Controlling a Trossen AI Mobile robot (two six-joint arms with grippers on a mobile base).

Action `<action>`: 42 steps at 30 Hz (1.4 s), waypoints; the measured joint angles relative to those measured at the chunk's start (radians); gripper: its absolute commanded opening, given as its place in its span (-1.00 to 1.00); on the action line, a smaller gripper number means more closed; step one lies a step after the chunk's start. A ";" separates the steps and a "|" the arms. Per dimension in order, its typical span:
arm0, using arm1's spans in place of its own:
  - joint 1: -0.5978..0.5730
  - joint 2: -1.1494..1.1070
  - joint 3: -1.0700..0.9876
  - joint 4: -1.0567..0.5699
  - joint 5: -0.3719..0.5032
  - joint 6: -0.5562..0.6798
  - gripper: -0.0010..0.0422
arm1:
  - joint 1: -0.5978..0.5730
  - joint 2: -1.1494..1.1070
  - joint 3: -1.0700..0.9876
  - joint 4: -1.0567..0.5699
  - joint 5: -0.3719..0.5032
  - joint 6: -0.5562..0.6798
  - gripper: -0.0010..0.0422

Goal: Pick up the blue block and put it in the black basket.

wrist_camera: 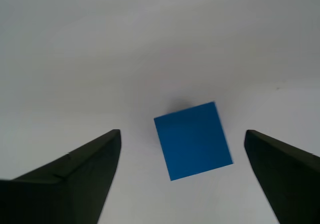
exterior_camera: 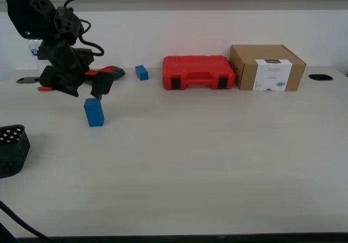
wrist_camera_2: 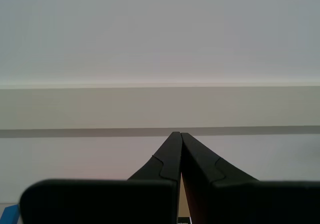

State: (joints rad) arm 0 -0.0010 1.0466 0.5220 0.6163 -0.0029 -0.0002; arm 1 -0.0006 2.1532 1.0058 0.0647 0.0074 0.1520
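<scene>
From the exterior view, the blue block point(exterior_camera: 94, 112) stands upright on the pale surface point(exterior_camera: 206, 161), in from its far edge toward the exterior view's left, with a dark arm hanging just above it. The first wrist view shows what that view cannot: looking straight down, the blue block point(wrist_camera: 193, 140) sits between the spread fingers point(wrist_camera: 75, 176) of my first pincer point(wrist_camera: 182, 179), touched by neither, so that pincer is released and empty. The second wrist view looks only at a blank wall, and there my second pincer point(wrist_camera_2: 180, 139) is clenched, its tips pressed together on nothing. The black basket point(exterior_camera: 12, 149) shows only in the exterior view, cut off by that view's left edge, nearer the surface's front edge than the block and apart from it; what it holds cannot be made out. Along the far edge lie a smaller blue block point(exterior_camera: 142, 72), a closed red case point(exterior_camera: 198, 72) and a closed cardboard box point(exterior_camera: 266, 67) just beside it.
</scene>
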 measured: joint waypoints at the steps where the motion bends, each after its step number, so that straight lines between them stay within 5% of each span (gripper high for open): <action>1: 0.001 0.000 0.000 0.000 0.000 0.000 -0.96 | 0.001 0.029 0.009 -0.007 -0.008 0.000 0.90; 5: 0.001 0.000 0.000 0.000 0.000 0.000 -0.96 | 0.000 0.173 0.072 -0.050 -0.043 -0.051 0.70; 14: 0.001 0.000 0.000 0.000 -0.001 0.000 -0.96 | -0.001 0.238 0.279 -0.158 0.111 -0.089 -0.99; 22: 0.000 0.000 0.000 0.000 -0.001 0.000 -0.96 | -0.006 0.129 0.314 -0.313 0.121 -0.010 -0.96; 34: 0.000 0.000 0.000 -0.002 -0.001 0.000 -0.96 | 0.011 -0.456 -0.051 -0.427 -0.186 0.117 -0.96; 38: 0.001 0.000 0.000 -0.003 -0.001 0.000 -0.96 | 0.109 -0.546 -0.277 -0.336 -0.280 0.135 -0.96; 42: 0.001 0.000 0.000 -0.003 -0.001 0.000 -0.96 | 0.265 -0.529 -0.407 -0.246 -0.244 0.068 -0.96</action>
State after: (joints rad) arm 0 -0.0002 1.0466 0.5220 0.6132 -0.0036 -0.0002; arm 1 0.2646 1.6238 0.5991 -0.1810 -0.2367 0.2195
